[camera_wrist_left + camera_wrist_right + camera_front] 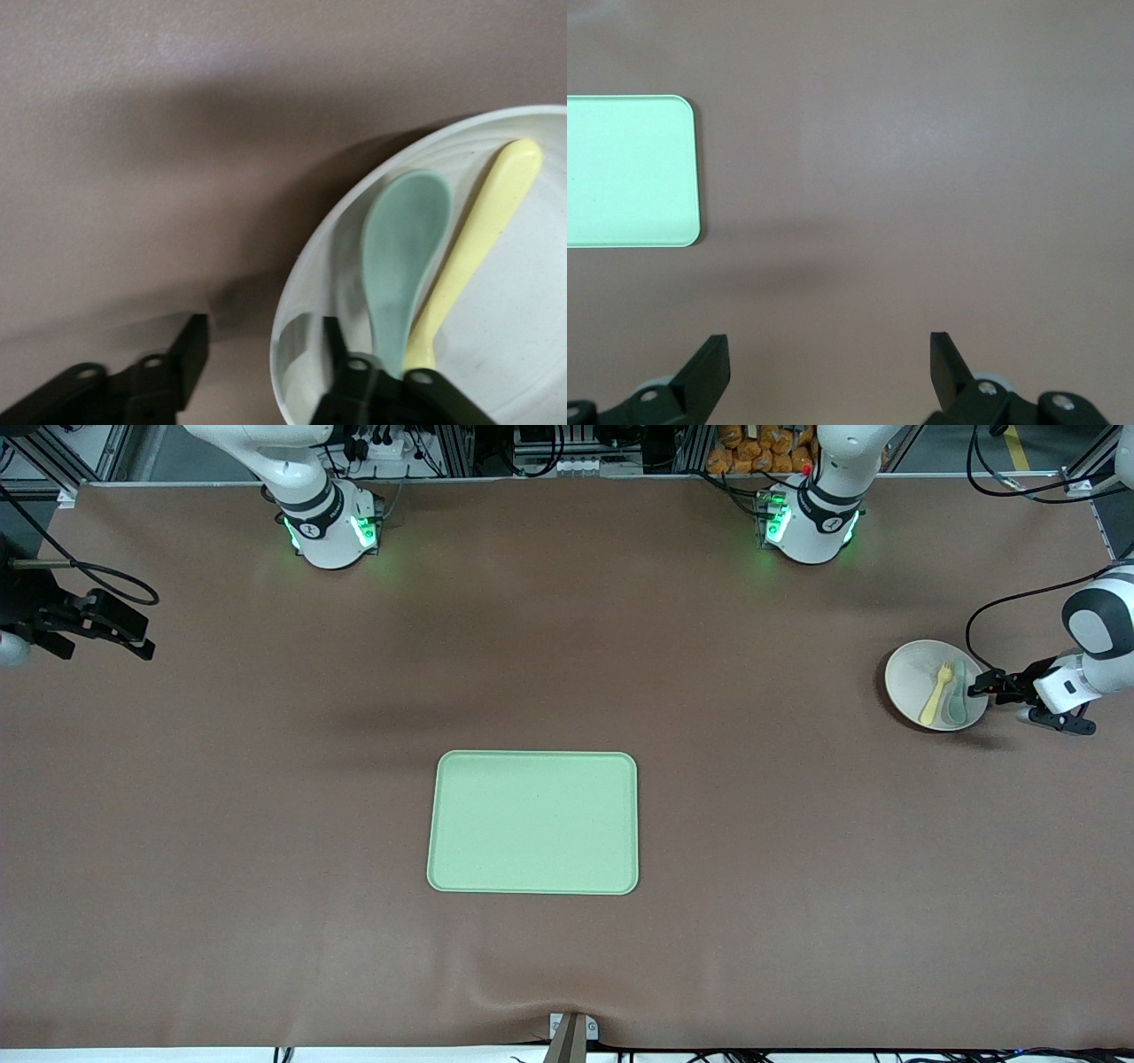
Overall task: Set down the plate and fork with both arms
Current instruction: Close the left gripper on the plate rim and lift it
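The off-white plate [912,677] lies at the left arm's end of the table. On it lie the pastel-yellow fork [935,694] and a muted green spoon [956,696] side by side. My left gripper [978,688] is open and low at the plate's edge. In the left wrist view the gripper [263,343] straddles the plate's rim [292,292], one finger inside and one outside, beside the spoon [403,248] and fork [478,239]. My right gripper [140,638] is open and empty in the air over the right arm's end of the table, and its open jaws show in the right wrist view [828,354].
A rectangular light-green tray [532,822] lies at the middle of the table, nearer the front camera than the plate. It also shows in the right wrist view [629,168]. Brown mat covers the table. Cables hang near the left arm.
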You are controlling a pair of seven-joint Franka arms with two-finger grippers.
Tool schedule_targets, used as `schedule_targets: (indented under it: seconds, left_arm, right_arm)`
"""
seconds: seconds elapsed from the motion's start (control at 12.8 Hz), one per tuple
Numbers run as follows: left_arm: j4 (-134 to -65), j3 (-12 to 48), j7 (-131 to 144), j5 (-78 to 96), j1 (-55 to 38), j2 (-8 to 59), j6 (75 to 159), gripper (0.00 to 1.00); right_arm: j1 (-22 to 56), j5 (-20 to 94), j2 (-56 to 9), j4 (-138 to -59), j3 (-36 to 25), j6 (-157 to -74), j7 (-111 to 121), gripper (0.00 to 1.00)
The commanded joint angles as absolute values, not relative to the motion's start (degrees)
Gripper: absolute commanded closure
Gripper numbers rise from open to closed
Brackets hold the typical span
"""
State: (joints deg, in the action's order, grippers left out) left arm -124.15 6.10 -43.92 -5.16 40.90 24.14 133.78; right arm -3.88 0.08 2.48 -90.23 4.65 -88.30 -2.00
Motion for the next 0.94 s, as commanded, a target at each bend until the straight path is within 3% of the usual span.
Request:
schedule_targets:
  seconds: [0.0,0.23,0.47,0.86]
  left_arm:
    - [-123.7,7.3,-44.6,-6.0,41.0,24.4,134.3,1.00]
    - [-123.7,7.6,-44.1,-5.5,41.0,23.2,134.1,1.00]
    - [-120.9,11.8,-41.2,-5.0,41.1,22.3,132.6,1.00]
    - [-110.2,18.1,-34.1,2.3,41.1,21.1,119.0,1.00]
  right_arm:
    - [-5.4,0.4,2.2,-89.5,5.6,-87.7,-1.2,0.00]
    - [-5.3,0.4,2.2,-89.5,5.6,-87.7,-1.3,0.00]
    - [-5.3,0.4,2.2,-89.4,5.6,-87.7,-1.3,0.00]
    - [-5.4,0.4,2.2,-89.5,5.6,-87.7,-1.3,0.00]
